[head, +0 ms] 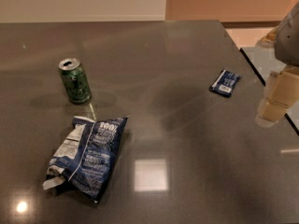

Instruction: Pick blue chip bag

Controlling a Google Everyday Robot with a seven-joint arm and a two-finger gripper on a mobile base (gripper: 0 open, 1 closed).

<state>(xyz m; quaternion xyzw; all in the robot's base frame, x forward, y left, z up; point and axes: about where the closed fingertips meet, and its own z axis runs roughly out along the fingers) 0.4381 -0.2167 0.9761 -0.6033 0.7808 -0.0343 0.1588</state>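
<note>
The blue chip bag point(88, 156) lies crumpled on the dark grey table point(177, 69) at the lower left, dark navy with white "100%" print and silvery edges. My gripper point(276, 101) hangs at the right edge of the view, above the table's right side, far to the right of the bag and not touching anything.
A green soda can point(74, 80) stands upright just behind the bag. A small flat blue packet point(224, 82) with a white label lies at the right, near the gripper. The table's right edge point(261, 80) runs close under the gripper.
</note>
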